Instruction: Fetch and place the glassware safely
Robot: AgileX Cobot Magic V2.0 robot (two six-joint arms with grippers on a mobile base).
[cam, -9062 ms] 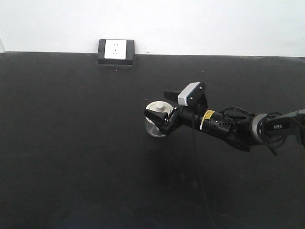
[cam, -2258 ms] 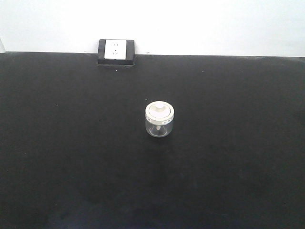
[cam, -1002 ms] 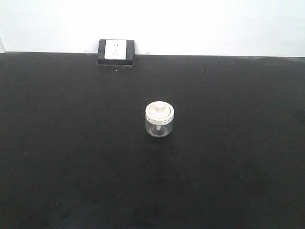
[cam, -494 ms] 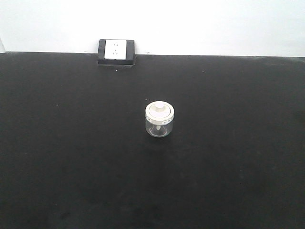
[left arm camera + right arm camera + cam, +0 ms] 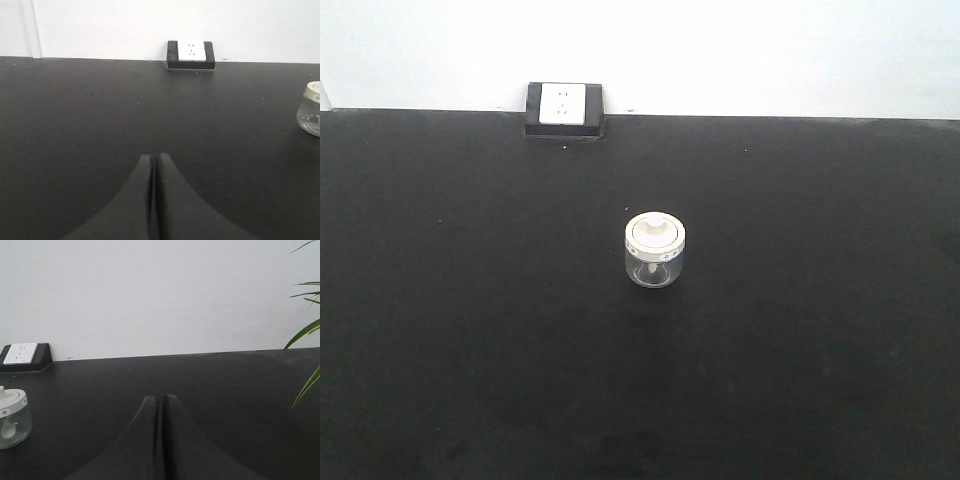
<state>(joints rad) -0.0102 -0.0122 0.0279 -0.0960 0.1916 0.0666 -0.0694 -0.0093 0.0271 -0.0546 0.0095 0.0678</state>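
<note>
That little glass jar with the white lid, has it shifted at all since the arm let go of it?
No. The glass jar stands at the same spot below and right of the wall socket as in all earlier front views.

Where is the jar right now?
In the front view the jar stands upright near the middle of the black table, alone, nearer the camera than the wall socket and to its right.
</note>
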